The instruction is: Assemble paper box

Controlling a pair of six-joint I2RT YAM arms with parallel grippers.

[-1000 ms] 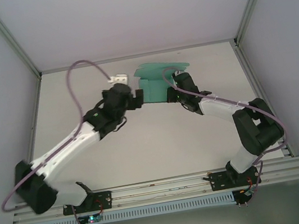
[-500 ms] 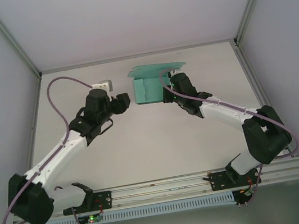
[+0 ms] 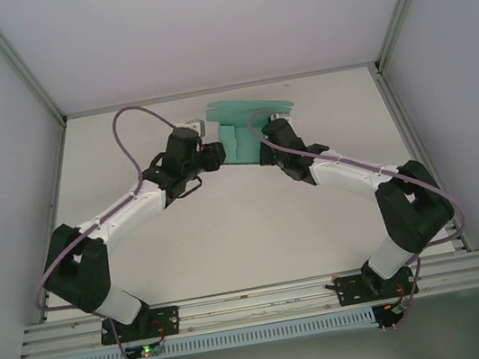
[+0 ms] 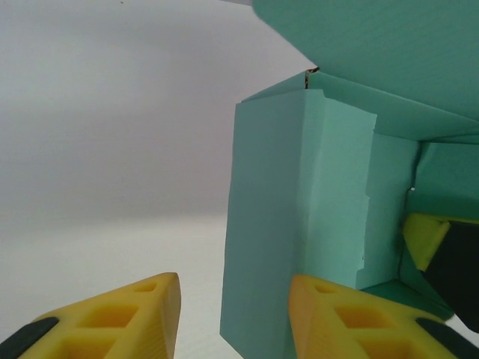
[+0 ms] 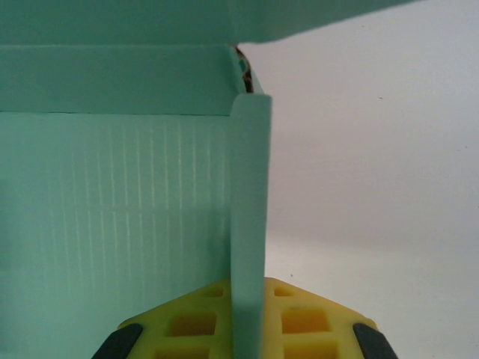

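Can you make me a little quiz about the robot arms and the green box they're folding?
1. True or false: the right gripper is pinching a wall of the paper box.
2. What colour are the gripper fingers? A yellow, B red, C blue.
3. Fill in: the gripper whose jaws stand apart at the box is the ___ one.
Key: 1 true. 2 A. 3 left: the left gripper shows a gap between its fingers.

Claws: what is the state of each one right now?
Left claw: open, around a wall of the box.
Right claw: closed on a wall of the box.
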